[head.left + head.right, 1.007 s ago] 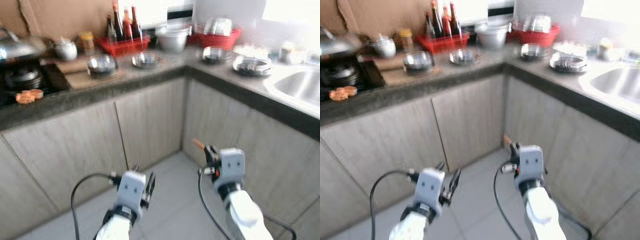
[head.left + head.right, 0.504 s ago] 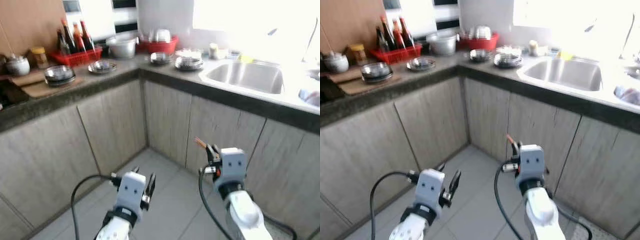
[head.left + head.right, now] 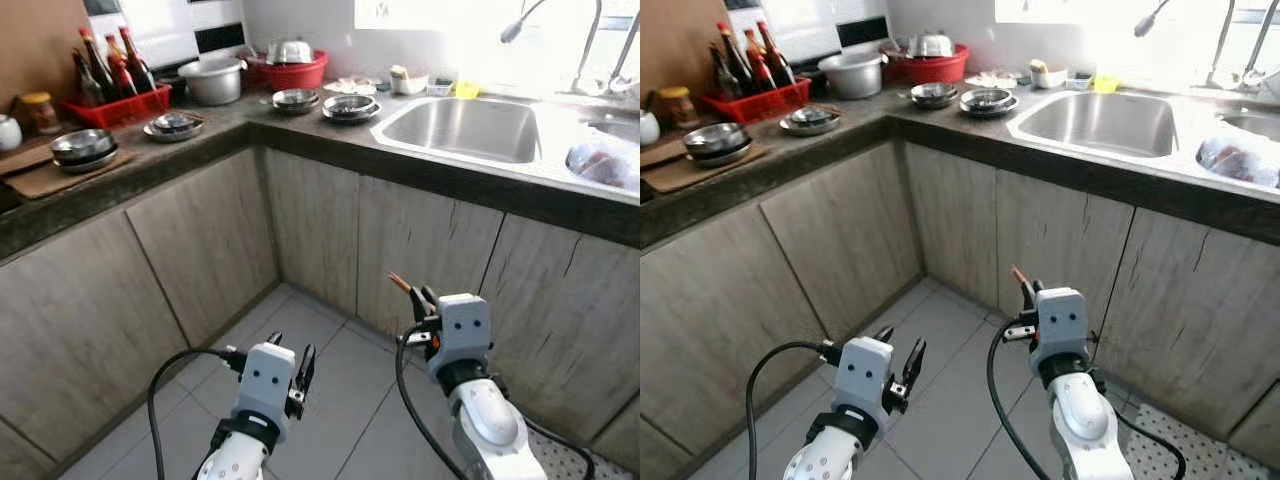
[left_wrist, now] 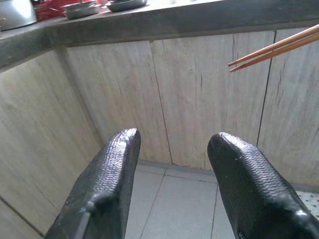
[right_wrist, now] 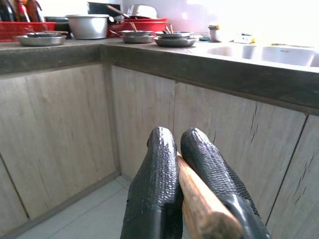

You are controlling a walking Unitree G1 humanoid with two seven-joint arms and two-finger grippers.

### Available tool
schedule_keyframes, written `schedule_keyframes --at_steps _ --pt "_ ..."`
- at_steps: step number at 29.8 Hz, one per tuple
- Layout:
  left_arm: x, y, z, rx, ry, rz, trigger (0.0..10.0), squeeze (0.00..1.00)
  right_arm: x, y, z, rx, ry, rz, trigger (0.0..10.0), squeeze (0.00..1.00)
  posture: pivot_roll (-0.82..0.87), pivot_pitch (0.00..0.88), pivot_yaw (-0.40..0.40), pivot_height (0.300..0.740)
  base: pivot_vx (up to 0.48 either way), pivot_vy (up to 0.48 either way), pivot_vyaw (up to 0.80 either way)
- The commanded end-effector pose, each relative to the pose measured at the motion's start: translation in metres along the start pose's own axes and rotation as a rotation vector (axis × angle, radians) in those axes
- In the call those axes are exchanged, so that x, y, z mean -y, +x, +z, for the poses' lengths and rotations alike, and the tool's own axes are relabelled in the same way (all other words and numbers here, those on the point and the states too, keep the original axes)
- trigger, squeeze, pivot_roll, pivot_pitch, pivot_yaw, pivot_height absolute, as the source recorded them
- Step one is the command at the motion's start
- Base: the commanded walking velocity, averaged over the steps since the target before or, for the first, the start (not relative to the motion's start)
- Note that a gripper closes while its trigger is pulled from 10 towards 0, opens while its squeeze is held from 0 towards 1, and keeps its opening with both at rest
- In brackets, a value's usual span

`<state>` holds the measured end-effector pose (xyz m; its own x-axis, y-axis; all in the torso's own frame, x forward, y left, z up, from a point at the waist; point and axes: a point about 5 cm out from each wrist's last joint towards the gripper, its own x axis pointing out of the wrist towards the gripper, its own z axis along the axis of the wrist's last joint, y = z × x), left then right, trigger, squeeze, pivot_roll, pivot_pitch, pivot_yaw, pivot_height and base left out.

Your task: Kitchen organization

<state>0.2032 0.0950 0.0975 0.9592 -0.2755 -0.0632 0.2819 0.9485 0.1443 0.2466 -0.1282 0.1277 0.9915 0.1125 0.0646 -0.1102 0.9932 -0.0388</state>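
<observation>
Before the cabinets (image 3: 420, 240), right end effector (image 3: 420, 300) clamped on chopsticks (image 3: 399, 284), left end effector (image 3: 290, 362) apart.

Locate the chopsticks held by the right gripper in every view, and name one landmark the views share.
Left eye view: chopsticks stick up from the right gripper.
Right eye view: same, tip up.
Left wrist view: upper corner, before the cabinet doors.
Right wrist view: clamped between the fingers.
Shared landmark: the dark countertop edge.
</observation>
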Motion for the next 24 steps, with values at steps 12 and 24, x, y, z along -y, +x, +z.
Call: schedule_keyframes --at_steps 12,24 --pt "-0.008 0.009 0.021 0.068 0.024 0.018 10.0 0.00 0.000 0.010 0.016 0.076 0.022 0.011 10.0 0.00 0.04 0.000 0.019 0.740 0.291 0.000 0.00" --pt "-0.014 0.018 0.034 0.113 0.028 0.032 10.0 0.00 0.000 0.020 0.035 0.145 0.033 0.009 10.0 0.00 0.03 0.000 0.027 0.740 0.331 0.000 0.00"
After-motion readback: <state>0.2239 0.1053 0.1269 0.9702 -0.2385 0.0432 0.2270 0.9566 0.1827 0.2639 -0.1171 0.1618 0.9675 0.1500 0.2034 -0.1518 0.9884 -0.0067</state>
